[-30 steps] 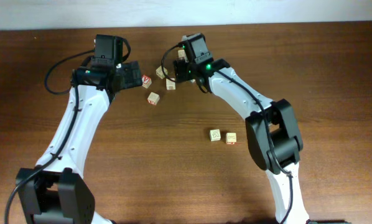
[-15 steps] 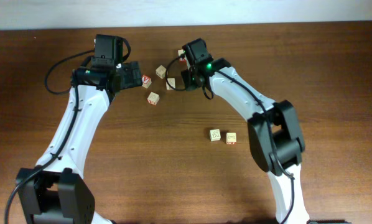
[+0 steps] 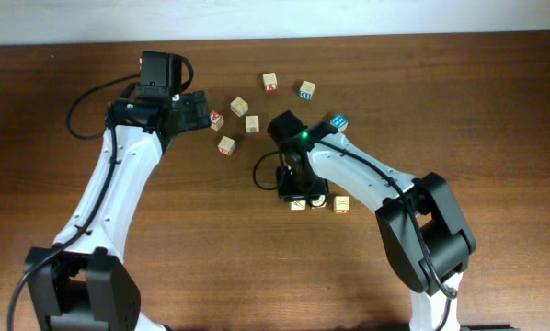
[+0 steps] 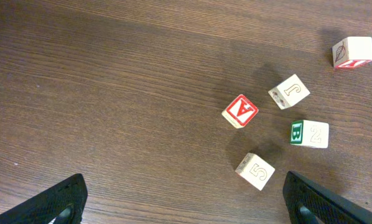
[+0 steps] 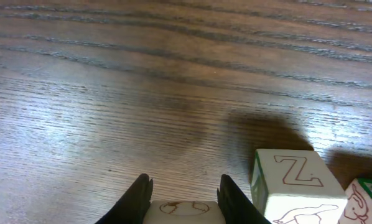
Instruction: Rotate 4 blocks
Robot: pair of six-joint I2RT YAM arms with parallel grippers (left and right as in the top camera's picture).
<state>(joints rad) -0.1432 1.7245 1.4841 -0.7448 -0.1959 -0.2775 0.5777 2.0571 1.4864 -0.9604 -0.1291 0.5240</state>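
My right gripper (image 5: 186, 186) is shut on a pale block (image 5: 183, 211) with a brown round drawing on its top face. In the overhead view this gripper (image 3: 297, 195) hangs low over the table's middle, and the held block (image 3: 298, 204) peeks out below it. Right beside it stands a pale block with a Z (image 5: 292, 183), then one with a green edge (image 5: 367, 200), the same block as the one to the gripper's right (image 3: 341, 204). My left gripper (image 4: 186, 208) is open and empty at the back left (image 3: 197, 110), near a pale 5 block (image 4: 255, 171).
At the back lie a red A cube (image 4: 240, 111), a J cube (image 4: 288, 91), a green B cube (image 4: 310, 134) and a red leaf cube (image 4: 353, 51). Two blue-faced cubes (image 3: 306, 89) (image 3: 338, 121) sit behind the right arm.
The right arm swung from the back cluster to the table's middle, and its jaws closed on a pale block. Two blue-faced cubes came into sight. The left arm stayed put.
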